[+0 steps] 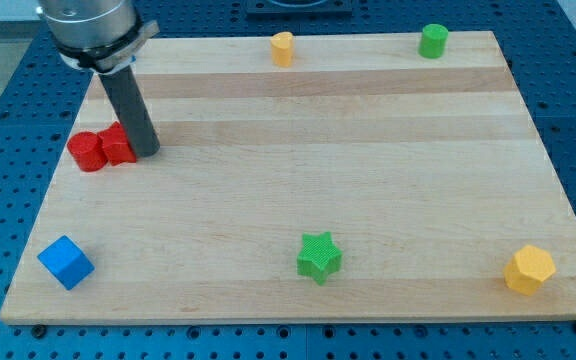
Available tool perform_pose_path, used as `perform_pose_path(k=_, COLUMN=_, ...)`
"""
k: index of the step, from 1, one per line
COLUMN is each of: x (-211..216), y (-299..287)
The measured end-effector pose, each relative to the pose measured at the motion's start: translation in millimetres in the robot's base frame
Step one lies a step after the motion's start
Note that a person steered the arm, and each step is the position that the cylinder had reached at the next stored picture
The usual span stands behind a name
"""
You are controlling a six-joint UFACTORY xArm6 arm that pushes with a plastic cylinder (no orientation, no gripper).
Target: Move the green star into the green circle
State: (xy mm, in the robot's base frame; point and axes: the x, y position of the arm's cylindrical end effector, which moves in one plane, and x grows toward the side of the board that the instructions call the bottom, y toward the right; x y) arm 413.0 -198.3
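Note:
The green star [318, 257] lies near the view's bottom, a little right of the middle. The green circle [433, 41], a round green block, stands at the view's top right. My tip [148, 152] is at the view's left, touching or almost touching the right side of two red blocks [101, 148], far from both green blocks.
A blue cube [65, 262] sits at the bottom left. A yellow hexagonal block [529, 269] sits at the bottom right. A small yellow block [283, 48] stands at the top middle. The wooden board [298, 140] lies on a blue perforated table.

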Motion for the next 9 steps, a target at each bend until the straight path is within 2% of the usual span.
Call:
perform_pose_path(k=1, x=4, y=31)
perform_pose_path(k=2, x=40, y=52)
perform_pose_path(k=3, x=99, y=44)
perform_pose_path(k=4, x=149, y=66)
perform_pose_path(k=5, x=167, y=131)
perform_pose_path(k=6, x=165, y=187)
perform_pose_path(k=7, x=165, y=217)
perform_pose_path(k=8, x=165, y=222)
perform_pose_path(k=9, x=185, y=224)
